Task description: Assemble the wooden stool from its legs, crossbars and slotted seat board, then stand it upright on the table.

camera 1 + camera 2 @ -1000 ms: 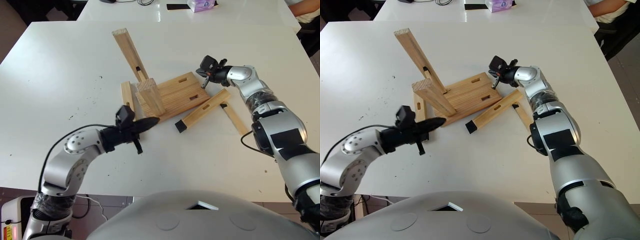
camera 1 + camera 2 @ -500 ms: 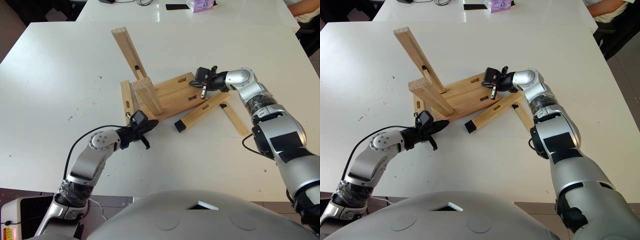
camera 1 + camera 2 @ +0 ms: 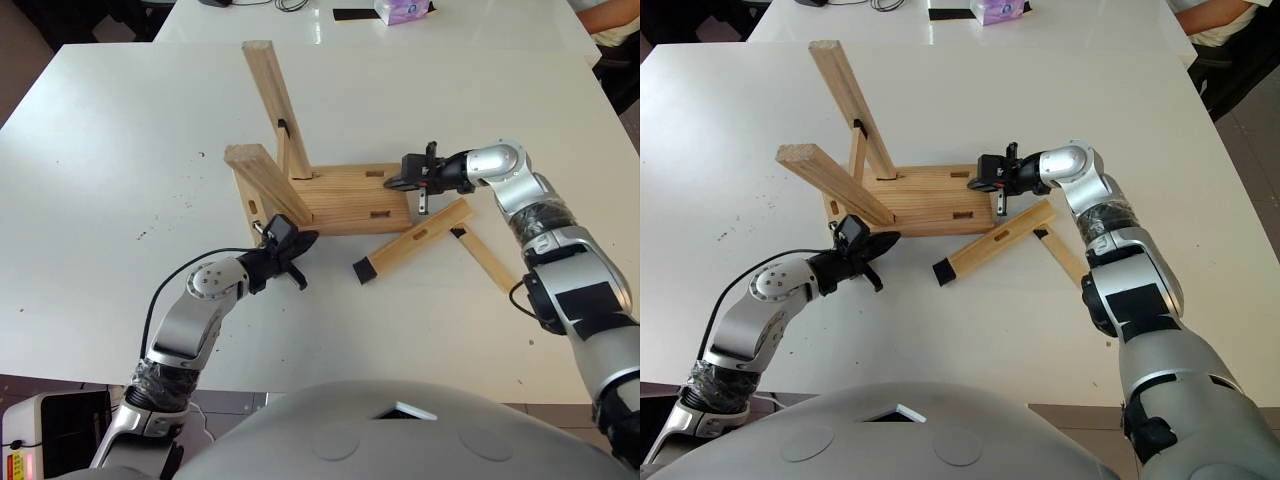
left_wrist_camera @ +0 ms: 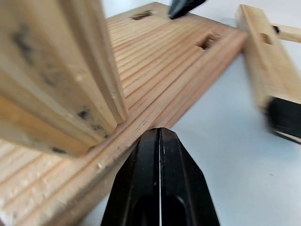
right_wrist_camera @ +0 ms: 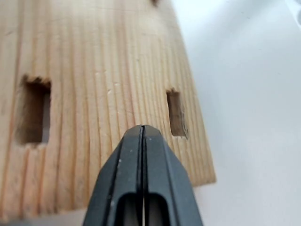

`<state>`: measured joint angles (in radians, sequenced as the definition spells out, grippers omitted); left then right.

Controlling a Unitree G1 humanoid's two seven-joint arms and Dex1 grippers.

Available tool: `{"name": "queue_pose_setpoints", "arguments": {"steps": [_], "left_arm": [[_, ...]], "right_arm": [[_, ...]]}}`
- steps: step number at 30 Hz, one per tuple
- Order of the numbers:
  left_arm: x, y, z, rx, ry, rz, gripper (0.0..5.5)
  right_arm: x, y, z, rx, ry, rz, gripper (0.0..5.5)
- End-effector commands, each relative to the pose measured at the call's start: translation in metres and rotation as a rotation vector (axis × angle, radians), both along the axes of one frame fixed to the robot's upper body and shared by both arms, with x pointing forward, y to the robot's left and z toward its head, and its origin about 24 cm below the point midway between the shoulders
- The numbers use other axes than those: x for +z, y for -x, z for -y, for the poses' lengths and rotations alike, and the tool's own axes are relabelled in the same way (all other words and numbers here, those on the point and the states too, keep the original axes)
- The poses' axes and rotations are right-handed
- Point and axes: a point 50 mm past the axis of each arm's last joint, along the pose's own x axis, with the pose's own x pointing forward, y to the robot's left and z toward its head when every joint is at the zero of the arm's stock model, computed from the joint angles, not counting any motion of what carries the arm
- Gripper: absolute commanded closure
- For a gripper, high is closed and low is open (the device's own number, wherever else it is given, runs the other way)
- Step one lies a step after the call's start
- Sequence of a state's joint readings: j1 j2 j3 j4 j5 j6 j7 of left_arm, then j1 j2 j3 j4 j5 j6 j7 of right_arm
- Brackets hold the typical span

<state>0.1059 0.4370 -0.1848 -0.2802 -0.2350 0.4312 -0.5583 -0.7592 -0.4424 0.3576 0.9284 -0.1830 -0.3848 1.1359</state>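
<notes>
Slotted seat board lies flat near the middle of the white surface, long side running left to right. Two legs are fitted at its left end. The tall leg rises steeply and leans toward the far side; the second leg rises as steeply, up and out to the left. The board's right half shows open slots. A loose leg with a black end cap lies flat off the board's front right corner, its far end just beside the board. A thinner crossbar lies flat to the right of that, angled the other way, the two close together at their far ends. Left hand is low at the board's front left edge, below the second leg. Its fingers are pressed together with nothing between them, the tip at the board's edge; contact cannot be told. Right hand is over the board's right end, fingers together and empty, the tip pointing between two slots; whether it touches the wood cannot be told.
</notes>
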Motion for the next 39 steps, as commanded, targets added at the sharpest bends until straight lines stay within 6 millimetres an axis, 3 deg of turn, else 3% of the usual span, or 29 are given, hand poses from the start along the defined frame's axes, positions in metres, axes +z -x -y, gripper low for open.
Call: {"name": "queue_pose_setpoints", "arguments": {"steps": [1,8,18,23,25,29,32,36,39], "left_arm": [[0.006,-0.016,-0.005,0.085,-0.015,0.043,5.50],[0.010,-0.028,0.002,0.115,0.008,0.065,5.50],[0.013,-0.044,0.008,0.140,0.024,0.091,5.50],[0.011,-0.053,0.006,0.147,0.014,0.100,5.50],[0.017,-0.053,0.004,0.148,0.032,0.126,5.50],[0.047,-0.031,0.001,0.099,0.161,0.196,5.50],[0.074,-0.004,-0.011,0.070,0.236,0.225,5.50],[0.089,0.019,-0.045,0.082,0.161,0.211,5.50],[0.073,0.033,-0.048,-0.022,0.058,0.079,5.50]], "right_arm": [[-0.062,0.050,0.014,0.076,0.153,-0.309,5.48],[-0.072,0.072,0.011,0.073,0.108,-0.359,5.48],[-0.077,0.105,-0.020,0.120,0.002,-0.421,5.48],[-0.069,0.104,-0.026,0.081,-0.062,-0.405,5.48],[-0.053,0.091,-0.021,0.020,-0.109,-0.335,5.48],[-0.008,0.059,-0.004,-0.101,-0.202,-0.180,5.48],[0.012,0.042,0.006,-0.166,-0.230,-0.104,5.48],[0.005,0.034,0.022,-0.298,-0.230,-0.051,5.48],[-0.009,0.036,0.029,-0.384,-0.222,-0.038,5.48]]}}
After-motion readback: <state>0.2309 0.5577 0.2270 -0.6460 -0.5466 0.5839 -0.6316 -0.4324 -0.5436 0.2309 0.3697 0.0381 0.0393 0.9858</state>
